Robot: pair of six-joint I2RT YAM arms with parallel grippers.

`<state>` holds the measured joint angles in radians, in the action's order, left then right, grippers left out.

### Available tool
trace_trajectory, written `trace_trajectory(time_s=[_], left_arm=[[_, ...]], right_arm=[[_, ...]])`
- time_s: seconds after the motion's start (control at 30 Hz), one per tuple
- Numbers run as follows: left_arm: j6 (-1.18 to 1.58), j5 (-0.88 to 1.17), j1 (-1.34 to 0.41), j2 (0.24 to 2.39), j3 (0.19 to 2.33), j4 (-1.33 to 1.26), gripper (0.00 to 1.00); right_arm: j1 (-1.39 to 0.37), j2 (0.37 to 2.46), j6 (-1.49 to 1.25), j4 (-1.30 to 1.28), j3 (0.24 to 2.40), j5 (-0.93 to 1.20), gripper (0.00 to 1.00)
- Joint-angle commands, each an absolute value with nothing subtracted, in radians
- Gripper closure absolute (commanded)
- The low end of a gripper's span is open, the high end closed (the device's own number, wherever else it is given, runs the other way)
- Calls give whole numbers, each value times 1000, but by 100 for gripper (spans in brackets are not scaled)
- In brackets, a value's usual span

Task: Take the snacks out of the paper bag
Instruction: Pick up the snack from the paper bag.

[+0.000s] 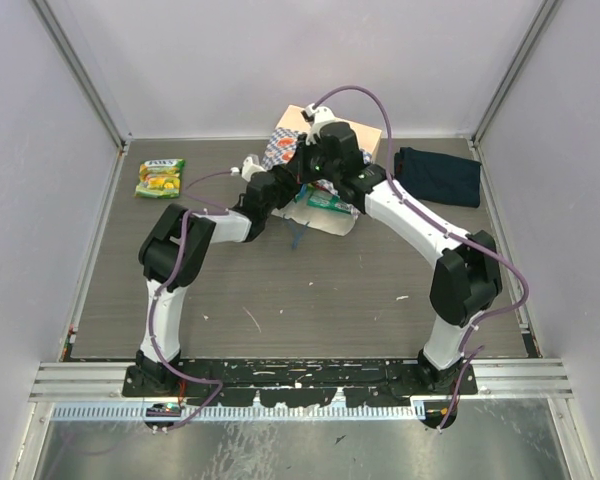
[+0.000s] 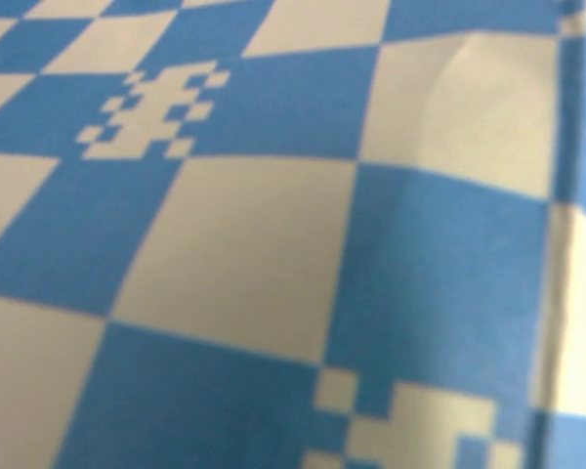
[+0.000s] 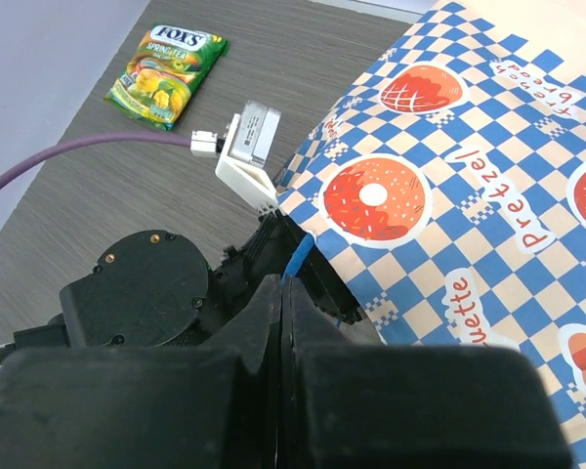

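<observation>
The paper bag (image 1: 364, 134) lies at the back middle of the table, its blue-white checks and orange-red pictures filling the right part of the right wrist view (image 3: 449, 195). My right gripper (image 3: 284, 281) is shut on the bag's thin blue cord handle (image 3: 298, 256). The left arm (image 1: 270, 192) reaches into the bag's mouth, so its fingers are hidden; the left wrist view shows only the checkered paper (image 2: 273, 244) very close. One green snack packet (image 1: 160, 178) (image 3: 168, 66) lies flat on the table to the left of the bag. A teal packet (image 1: 325, 200) shows at the bag's mouth.
A dark navy folded cloth (image 1: 438, 176) lies at the back right. The left wrist's white camera block (image 3: 249, 147) and purple cable (image 3: 78, 156) sit just left of the bag. Grey walls (image 1: 40, 200) close in the wooden table on three sides.
</observation>
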<state>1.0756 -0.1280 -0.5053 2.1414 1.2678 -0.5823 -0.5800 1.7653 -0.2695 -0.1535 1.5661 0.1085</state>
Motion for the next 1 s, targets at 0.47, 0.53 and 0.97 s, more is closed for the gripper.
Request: trace_trajectory(time_s=[0.47, 0.53, 0.97], left_arm=[[847, -160, -572, 1922, 1040, -829, 100], [824, -161, -591, 1852, 968, -845, 100], [597, -400, -623, 1097, 647, -513, 100]], right_arm=[[-548, 1640, -277, 23, 1460, 94, 99], [-544, 1640, -272, 30, 1465, 84, 99], [-532, 1591, -290, 117, 1361, 45, 99]])
